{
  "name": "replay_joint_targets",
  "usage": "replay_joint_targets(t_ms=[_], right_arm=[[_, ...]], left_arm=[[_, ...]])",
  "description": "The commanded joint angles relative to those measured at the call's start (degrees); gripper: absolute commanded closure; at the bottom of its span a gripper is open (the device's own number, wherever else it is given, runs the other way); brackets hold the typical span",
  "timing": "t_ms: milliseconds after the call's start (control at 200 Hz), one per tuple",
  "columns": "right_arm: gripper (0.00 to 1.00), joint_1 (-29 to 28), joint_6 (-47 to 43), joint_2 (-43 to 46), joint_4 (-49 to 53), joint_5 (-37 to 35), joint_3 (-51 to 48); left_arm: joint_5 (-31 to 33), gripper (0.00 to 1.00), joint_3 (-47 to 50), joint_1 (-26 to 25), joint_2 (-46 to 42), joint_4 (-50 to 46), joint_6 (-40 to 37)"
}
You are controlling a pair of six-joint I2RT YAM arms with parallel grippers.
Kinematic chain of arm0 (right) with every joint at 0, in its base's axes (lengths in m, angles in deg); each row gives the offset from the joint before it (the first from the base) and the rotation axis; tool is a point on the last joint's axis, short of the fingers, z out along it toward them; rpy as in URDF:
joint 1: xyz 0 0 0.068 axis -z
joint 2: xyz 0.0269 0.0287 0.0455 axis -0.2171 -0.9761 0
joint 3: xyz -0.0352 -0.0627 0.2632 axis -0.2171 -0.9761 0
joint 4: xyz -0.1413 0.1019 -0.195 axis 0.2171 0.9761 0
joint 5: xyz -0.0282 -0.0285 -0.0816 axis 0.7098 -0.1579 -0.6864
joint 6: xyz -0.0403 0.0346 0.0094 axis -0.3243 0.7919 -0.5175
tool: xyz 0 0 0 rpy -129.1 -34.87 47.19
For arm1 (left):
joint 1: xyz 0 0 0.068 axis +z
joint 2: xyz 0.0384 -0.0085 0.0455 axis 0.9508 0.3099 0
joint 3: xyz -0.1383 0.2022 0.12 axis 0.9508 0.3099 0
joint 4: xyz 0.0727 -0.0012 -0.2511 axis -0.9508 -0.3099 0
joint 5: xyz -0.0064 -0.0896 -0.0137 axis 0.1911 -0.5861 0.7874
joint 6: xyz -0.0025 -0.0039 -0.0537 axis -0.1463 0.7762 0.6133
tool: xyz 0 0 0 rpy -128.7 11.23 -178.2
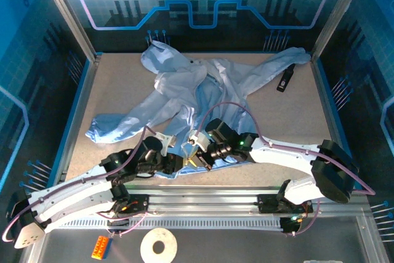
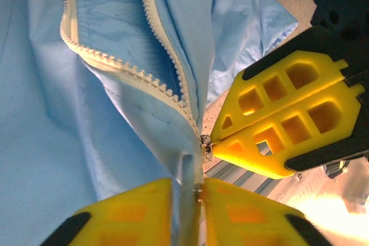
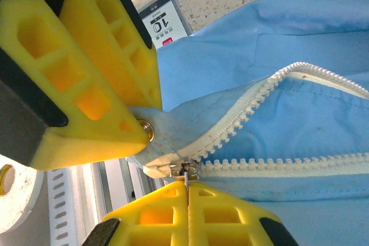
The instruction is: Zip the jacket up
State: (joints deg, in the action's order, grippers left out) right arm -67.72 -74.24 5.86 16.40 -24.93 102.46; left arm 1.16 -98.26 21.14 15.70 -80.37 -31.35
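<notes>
Start of zipping, seemingly: left hand (image 2: 187,194) narrow, pinching the bottom hem (image 3: 167,133) of the jacket (image 1: 203,84) spread beyond both hands, right hand (image 3: 187,191) just beside it, clamped on the zipper pull (image 3: 185,171). Next: draw the pull away from the left hand, hem taut.

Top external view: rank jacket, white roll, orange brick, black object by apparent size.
1. jacket
2. white roll
3. orange brick and black object look about alike. The brick sits nearer the camera, so I won't rank them.
</notes>
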Motion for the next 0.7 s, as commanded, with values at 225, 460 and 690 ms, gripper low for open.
replay_joint_targets(t_ms=[225,460,690], right_arm=[[1.00,-0.7,0.0,0.8,-0.2,-1.8,1.3],[1.00,-0.8,0.6,1.3,-1.2,-4.8,1.0],[1.00,-1.0,-0.2,2.4,-1.7,-8.6,-0.3]], left_arm=[[-5.6,1.00,-0.8,0.5,0.8,0.2,-2.1],[-10.0,1.00,-3.0,0.5,5.4,-3.1,-2.0],[-10.6,1.00,-4.0,1.3,5.4,-4.4,-1.7]])
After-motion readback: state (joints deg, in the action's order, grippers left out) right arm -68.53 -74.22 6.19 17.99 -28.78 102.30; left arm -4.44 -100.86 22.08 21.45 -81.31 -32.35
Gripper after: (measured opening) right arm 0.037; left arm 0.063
